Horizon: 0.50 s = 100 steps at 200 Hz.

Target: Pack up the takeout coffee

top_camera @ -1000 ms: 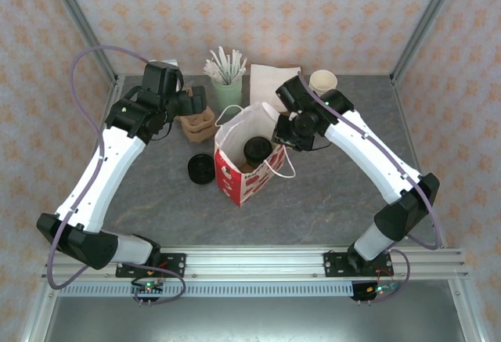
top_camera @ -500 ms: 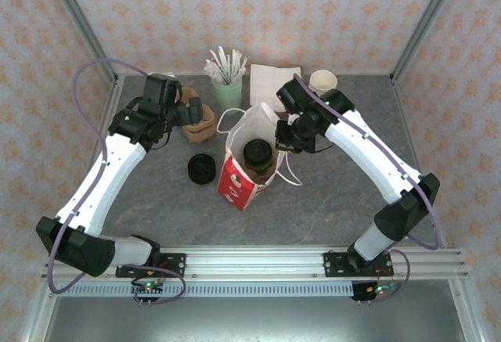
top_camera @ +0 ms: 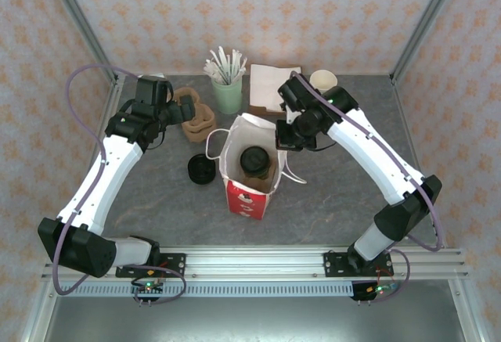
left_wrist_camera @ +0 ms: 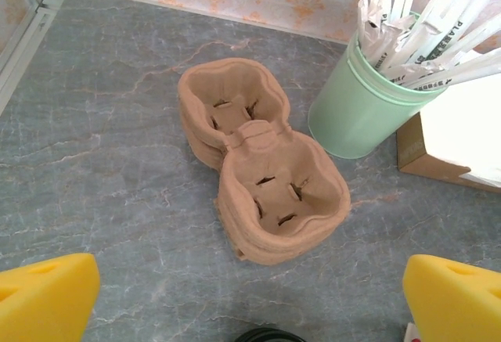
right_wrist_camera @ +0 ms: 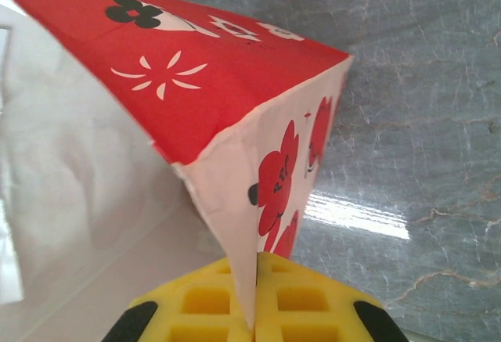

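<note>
Right tool (right_wrist_camera: 256,311) clamped on bag (top_camera: 249,193) rim, frame centre; coffee cup (top_camera: 253,159) inside. Left tool (left_wrist_camera: 250,301) spread apart over cardboard carrier (left_wrist_camera: 262,178), upper left.

The one bit of writing I can spot is on the paper wrappers of the white sticks (left_wrist_camera: 438,21) standing in the pale green cup (left_wrist_camera: 356,115). It is grey capitals running along each wrapper, perhaps starting "PLA", too blurred to read. In front of that cup, the red paper bag (right_wrist_camera: 235,84) bears printed flowers, black and white.
</note>
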Available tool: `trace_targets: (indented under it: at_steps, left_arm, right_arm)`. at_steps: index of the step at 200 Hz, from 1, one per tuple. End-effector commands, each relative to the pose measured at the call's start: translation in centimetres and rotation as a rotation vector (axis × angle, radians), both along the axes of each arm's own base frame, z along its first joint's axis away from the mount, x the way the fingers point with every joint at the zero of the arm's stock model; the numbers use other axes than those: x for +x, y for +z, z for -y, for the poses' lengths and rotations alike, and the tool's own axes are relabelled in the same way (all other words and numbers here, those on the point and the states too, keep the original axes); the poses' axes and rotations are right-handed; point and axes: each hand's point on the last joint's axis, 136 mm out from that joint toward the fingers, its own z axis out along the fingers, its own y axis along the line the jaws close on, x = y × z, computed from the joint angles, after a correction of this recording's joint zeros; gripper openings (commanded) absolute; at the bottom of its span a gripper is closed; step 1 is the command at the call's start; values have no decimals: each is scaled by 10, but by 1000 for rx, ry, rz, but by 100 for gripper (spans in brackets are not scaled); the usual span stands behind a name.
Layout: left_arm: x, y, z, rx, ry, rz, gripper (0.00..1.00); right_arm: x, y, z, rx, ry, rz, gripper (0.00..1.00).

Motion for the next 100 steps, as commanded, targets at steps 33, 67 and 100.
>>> trace_targets:
  at_steps: [33, 67, 100]
  left_arm:
    - [2, -6, -3, -12, 17, -9, 100]
    - [2, -8, -3, -23, 26, -17, 100]
    - [4, -11, -2, -22, 21, -24, 100]
  right_arm:
    - [6, 19, -5, 42, 47, 107, 2]
    - [8, 19, -8, 42, 87, 120, 1]
    - [10, 23, -11, 50, 104, 136, 1]
